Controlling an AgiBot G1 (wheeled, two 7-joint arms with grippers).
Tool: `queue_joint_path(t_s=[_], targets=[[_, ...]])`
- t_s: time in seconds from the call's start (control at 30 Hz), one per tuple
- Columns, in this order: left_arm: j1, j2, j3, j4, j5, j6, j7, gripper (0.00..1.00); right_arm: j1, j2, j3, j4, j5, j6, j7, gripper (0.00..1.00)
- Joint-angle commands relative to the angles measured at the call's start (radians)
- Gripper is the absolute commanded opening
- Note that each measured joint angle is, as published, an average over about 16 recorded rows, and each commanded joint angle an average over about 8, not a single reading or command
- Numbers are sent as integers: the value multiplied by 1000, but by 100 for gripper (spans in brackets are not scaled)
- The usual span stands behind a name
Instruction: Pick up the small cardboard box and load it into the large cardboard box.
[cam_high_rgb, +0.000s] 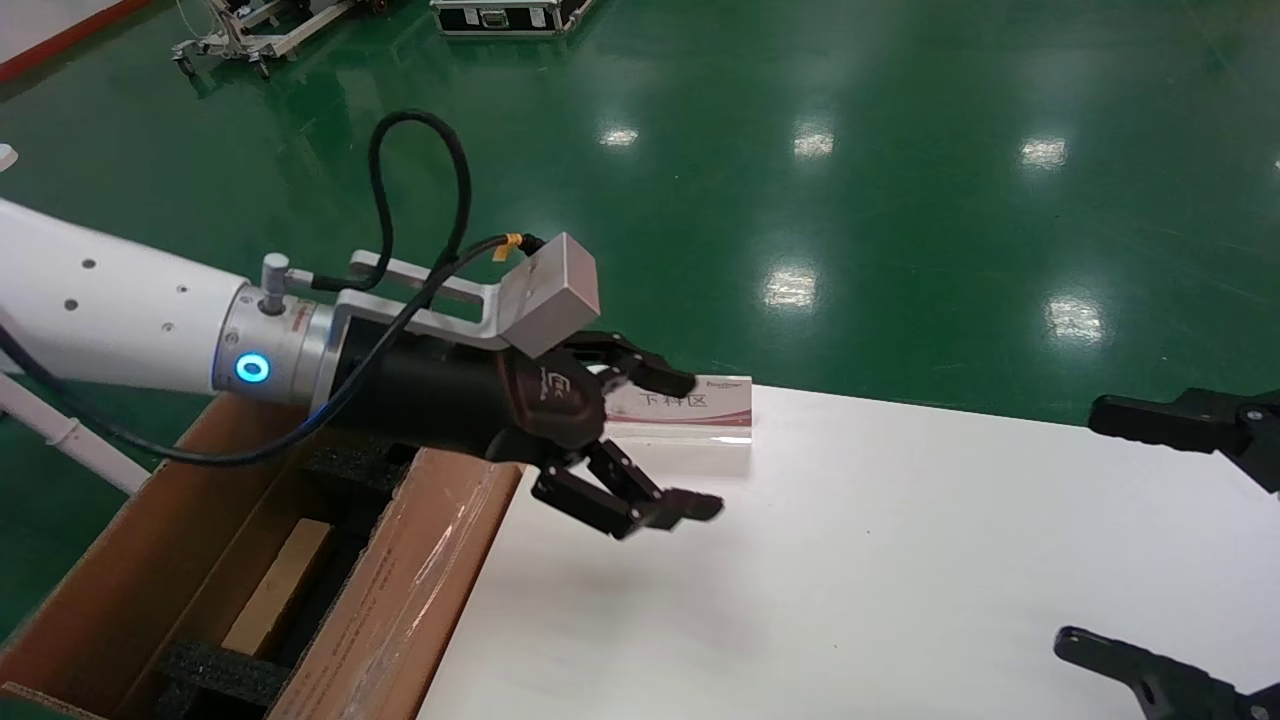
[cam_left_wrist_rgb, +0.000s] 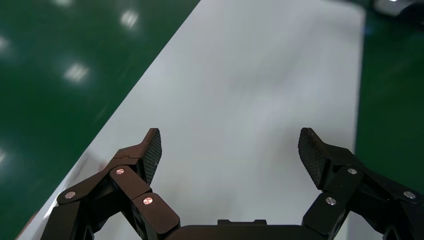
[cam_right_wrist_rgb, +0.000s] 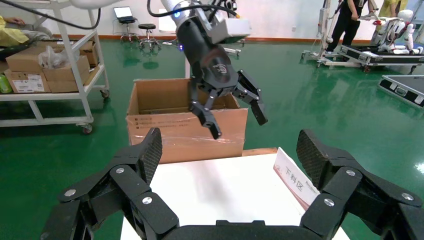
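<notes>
At lower left of the head view, the small cardboard box (cam_high_rgb: 277, 588) already lies inside the large cardboard box (cam_high_rgb: 400, 590), among black foam blocks (cam_high_rgb: 215, 672). The left gripper (cam_high_rgb: 690, 445) hangs spread and empty over the white counter (cam_high_rgb: 900, 560). The right gripper (cam_right_wrist_rgb: 227, 152), also spread, waits at the right edge. Loading looks complete.

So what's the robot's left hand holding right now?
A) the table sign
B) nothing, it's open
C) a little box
B: the left gripper hangs over the white table beside the large cardboard box with its jaws spread wide and nothing between them, as the left wrist view also shows.
</notes>
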Motion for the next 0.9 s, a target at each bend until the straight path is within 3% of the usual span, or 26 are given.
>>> queue_joint_path(t_s=[0.03, 0.6, 0.73, 0.9], targets=[[47, 7, -60, 1, -24, 22, 30, 100, 0, 0, 1, 0, 0, 0, 0, 100], [438, 66, -563, 6, -220, 202, 280, 100, -2, -2, 6, 2, -4, -2, 3, 100], [485, 73, -624, 7, -245, 225, 310, 100, -2, -3, 7, 2, -5, -3, 4, 100], [491, 74, -632, 8, -248, 228, 315, 100, -2, -3, 8, 3, -6, -3, 5, 100]])
